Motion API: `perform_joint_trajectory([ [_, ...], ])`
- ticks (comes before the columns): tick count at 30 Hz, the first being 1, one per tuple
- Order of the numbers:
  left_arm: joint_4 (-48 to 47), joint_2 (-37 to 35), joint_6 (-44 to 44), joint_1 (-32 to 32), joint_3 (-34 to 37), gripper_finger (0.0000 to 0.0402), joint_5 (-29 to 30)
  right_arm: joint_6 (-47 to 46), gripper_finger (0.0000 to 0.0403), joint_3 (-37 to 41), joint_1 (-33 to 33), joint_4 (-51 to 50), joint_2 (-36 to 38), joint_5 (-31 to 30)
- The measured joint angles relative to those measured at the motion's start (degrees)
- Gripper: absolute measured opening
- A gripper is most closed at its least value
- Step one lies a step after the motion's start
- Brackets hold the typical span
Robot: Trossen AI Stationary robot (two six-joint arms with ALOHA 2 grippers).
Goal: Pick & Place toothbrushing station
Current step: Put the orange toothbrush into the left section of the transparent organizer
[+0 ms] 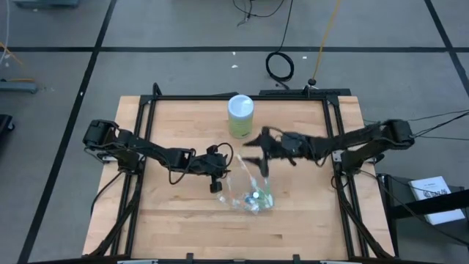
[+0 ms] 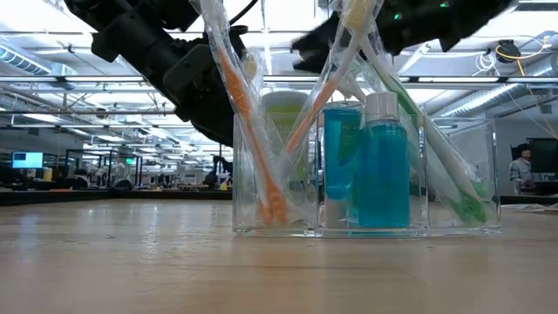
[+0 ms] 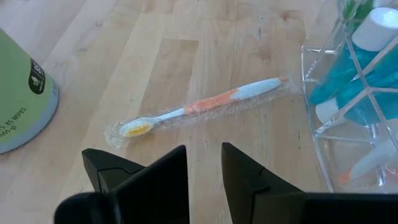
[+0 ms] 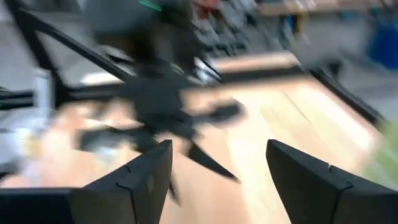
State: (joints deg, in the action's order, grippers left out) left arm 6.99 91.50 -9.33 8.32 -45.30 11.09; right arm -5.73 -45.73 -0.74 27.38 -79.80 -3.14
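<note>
A clear plastic organiser (image 1: 250, 196) with several compartments stands near the middle of the wooden table (image 1: 168, 220), and already holds wrapped toothbrushes and a blue bottle with a white cap (image 2: 381, 166). One orange-and-white toothbrush in a clear wrapper (image 3: 202, 107) lies flat on the wood just behind the organiser, with the pale green cylindrical wipes canister (image 1: 240, 115) farther back. The left gripper (image 1: 217, 178) hovers over that loose brush, its fingers empty with only a narrow gap between them. The right gripper (image 1: 260, 152) is above the table just behind the organiser, fingers spread wide and holding nothing, though its wrist view is smeared, so its exact height is uncertain. The step in hand looks like fetching the last brush. Next the right gripper would need to descend across the handle, close, and lift it into a free compartment
</note>
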Motion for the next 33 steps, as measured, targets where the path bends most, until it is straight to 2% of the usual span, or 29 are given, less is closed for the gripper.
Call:
perform_joint_trajectory([
  [4,-0.01,0.00,0.20,-0.06,0.00,0.0021,0.02,-2.17,0.0249,-3.37,6.03,-14.38,-0.04,0.09],
  [6,0.01,0.00,0.20,-0.22,0.00,0.0021,0.04,-2.20,0.0245,-3.88,7.97,-17.90,-2.61,0.65],
  [9,-0.01,0.00,0.18,-0.79,-0.02,0.0021,1.37,-3.96,0.0241,-4.12,10.03,-20.33,-7.40,5.04],
  [12,-0.05,0.00,0.18,-1.59,-0.02,0.0021,1.93,-5.34,0.0241,-4.18,10.58,-19.01,-12.26,7.73],
  [17,-0.01,0.00,0.00,-2.64,-0.02,0.0021,1.95,-5.25,0.0240,-4.37,8.85,-14.06,-18.47,8.06],
  [25,0.05,0.00,-0.36,-3.06,-0.02,0.0021,1.96,-5.18,0.0240,-9.63,6.87,-13.67,-26.66,7.31],
  [28,-0.03,0.00,-1.27,-3.04,-0.02,0.0021,1.95,-5.18,0.0240,-11.83,6.87,-13.58,-29.70,5.08],
  [33,-1.20,0.00,-1.90,-2.89,-0.09,0.0021,1.97,-6.14,0.0231,-12.82,6.87,-13.66,-31.97,4.03],
])
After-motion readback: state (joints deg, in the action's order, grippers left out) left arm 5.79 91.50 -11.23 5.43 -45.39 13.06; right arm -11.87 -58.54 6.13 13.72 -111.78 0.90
